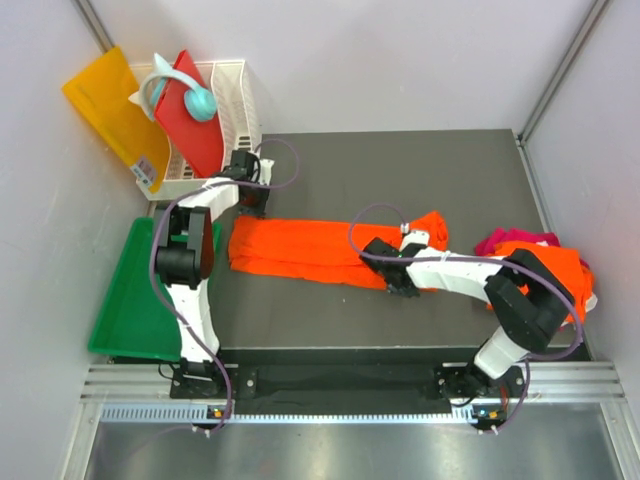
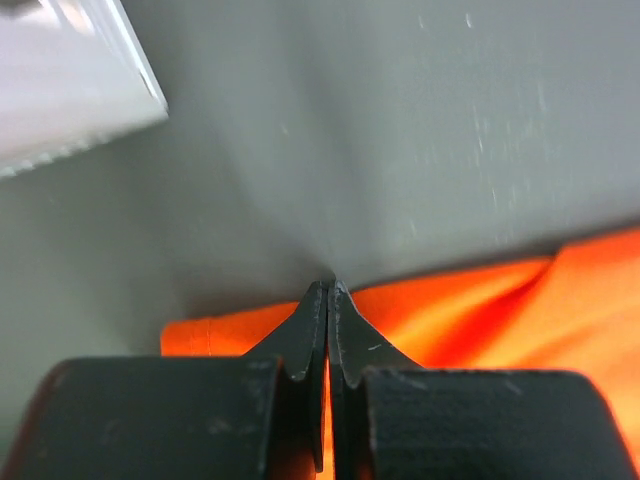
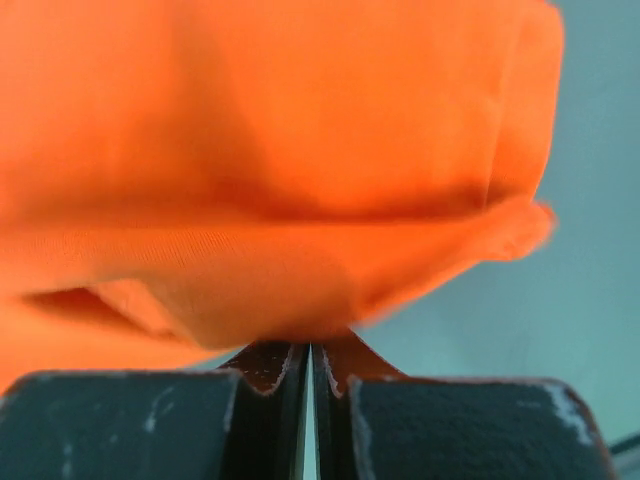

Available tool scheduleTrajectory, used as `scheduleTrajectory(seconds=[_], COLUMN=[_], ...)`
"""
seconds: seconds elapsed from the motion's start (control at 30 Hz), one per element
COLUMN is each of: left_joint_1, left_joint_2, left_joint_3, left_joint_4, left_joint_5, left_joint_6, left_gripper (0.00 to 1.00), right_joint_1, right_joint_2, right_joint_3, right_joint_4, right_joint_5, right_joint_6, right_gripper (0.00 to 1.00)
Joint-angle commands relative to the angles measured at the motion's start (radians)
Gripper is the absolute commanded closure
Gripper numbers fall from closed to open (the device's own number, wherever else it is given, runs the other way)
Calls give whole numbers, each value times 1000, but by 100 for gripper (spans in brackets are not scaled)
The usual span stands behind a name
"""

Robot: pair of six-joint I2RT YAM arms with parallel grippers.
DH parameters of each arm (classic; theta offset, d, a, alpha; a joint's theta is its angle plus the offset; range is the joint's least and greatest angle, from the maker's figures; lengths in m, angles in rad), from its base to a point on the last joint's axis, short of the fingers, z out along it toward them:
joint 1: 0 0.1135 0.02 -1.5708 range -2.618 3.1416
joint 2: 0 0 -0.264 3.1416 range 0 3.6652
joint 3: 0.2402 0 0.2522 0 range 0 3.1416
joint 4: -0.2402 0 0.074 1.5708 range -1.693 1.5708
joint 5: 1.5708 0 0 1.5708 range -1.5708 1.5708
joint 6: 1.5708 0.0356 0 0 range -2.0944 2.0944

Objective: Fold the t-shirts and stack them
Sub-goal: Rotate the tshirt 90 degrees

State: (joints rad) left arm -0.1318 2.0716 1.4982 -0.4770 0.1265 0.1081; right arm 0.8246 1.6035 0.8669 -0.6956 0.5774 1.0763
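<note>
The right hand (image 3: 309, 352) has its two dark fingers closed together on a gathered fold of the bright orange cloth t-shirt (image 3: 250, 150). The cloth bulges up from the fingertips and stands clear of the dark grey desk (image 1: 400, 170) on the right side of the wrist view. From above, this grip is on the shirt's near edge, right of its middle.

The left hand (image 2: 328, 292) is closed as well, its fingertips meeting right at the shirt's far edge, close to the far-left corner. Orange shows in the thin slit between the fingers, but I cannot tell whether they actually pinch any cloth or only press beside it.

The shirt lies across the middle of the desk as a long narrow band running left to right, with a bump at its right end. I judge that it is partly folded lengthwise and that the crosswise folds are yet to come.

At the desk's right edge, a crumpled orange t-shirt (image 1: 545, 262) lies heaped against a magenta-pink t-shirt (image 1: 515, 238), both unfolded. No finished stack shows anywhere, so most of the task is left.

A green plastic tray (image 1: 125, 300) lies off the desk's left side. Beyond it, a white slotted basket (image 1: 235, 95) holds a rigid red board (image 1: 195, 125), with a stiff yellow-orange sheet (image 1: 105, 105) beside it.
</note>
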Motion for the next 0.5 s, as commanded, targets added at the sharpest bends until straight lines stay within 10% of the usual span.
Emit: scheduleTrajectory(seconds=[0.0,0.47], left_joint_1=[-3,-115], left_joint_2=[-11,-113], left_joint_3=[-96,-253], left_joint_4=[-149,-255], left_joint_5=[15,5], left_joint_6=[41,104], left_gripper=[100,100], right_joint_1=[-106,-268], right_joint_2=[85,285], right_joint_3=[-16,224], right_joint_4=[100,139], right_joint_5=[-97,-154], right_joint_6=[-62,-222], right_gripper=[100,100])
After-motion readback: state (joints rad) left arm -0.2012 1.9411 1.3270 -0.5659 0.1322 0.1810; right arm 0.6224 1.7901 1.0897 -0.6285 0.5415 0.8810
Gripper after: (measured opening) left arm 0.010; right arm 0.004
